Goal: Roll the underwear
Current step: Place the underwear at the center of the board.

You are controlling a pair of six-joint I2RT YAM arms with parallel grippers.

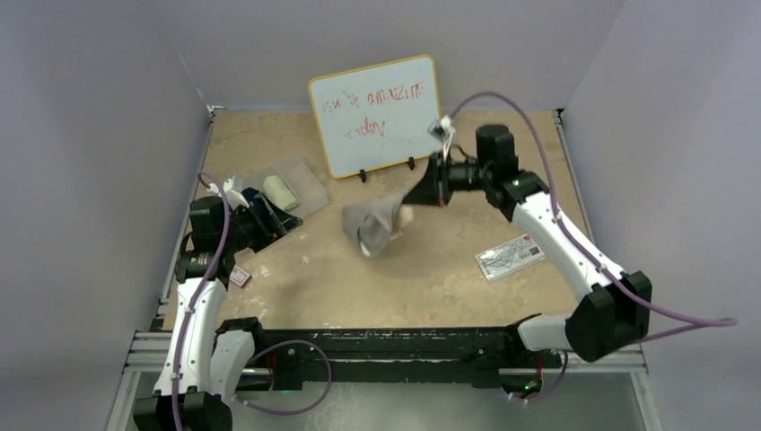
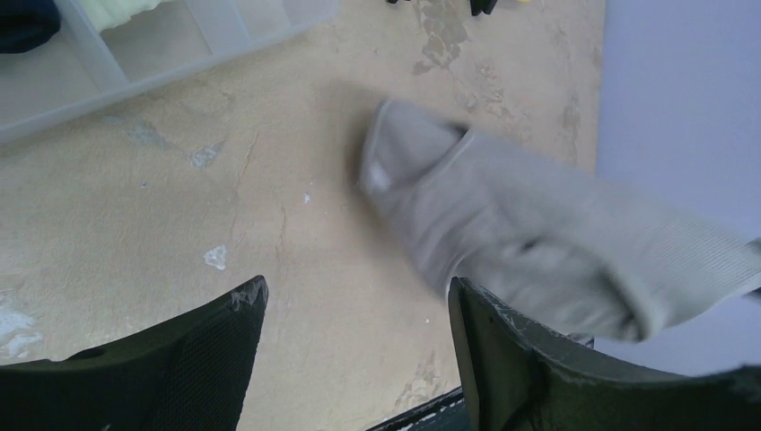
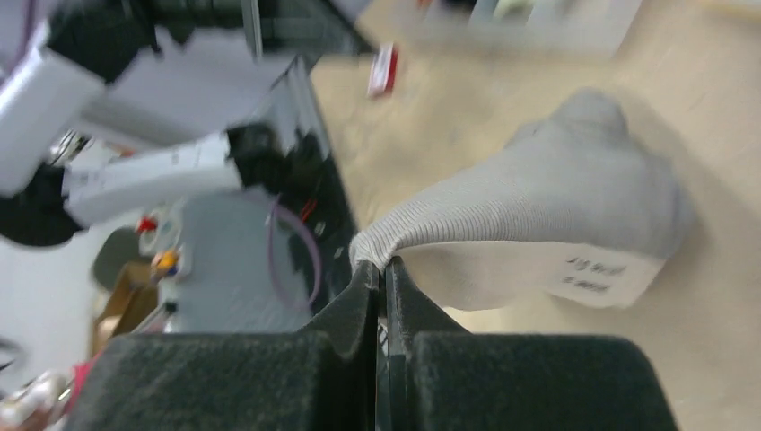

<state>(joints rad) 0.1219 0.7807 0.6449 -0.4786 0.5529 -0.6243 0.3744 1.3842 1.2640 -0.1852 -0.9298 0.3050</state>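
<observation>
1. The grey underwear (image 1: 372, 224) hangs over the middle of the table (image 1: 431, 278), one ribbed edge lifted (its printed label (image 3: 597, 274) faces the right wrist camera).
2. The right tool (image 3: 381, 269) is pressed together, pinching that ribbed edge.
3. The left tool (image 2: 354, 305) stands spread, holding nothing, near a clear tray (image 1: 301, 184) at the table's left.
4. A whiteboard (image 1: 377, 112) stands behind.

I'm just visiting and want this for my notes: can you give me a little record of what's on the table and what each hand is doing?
Right hand: shut on the ribbed edge of the grey underwear, holding that edge raised
Left hand: open, empty, well above the table
Underwear state: mid-table, loosely bunched, not yet rolled
Clear tray: far left, a cream roll in one compartment
Whiteboard: propped at the back, red writing
Printed card: lying flat, right arm's side
</observation>
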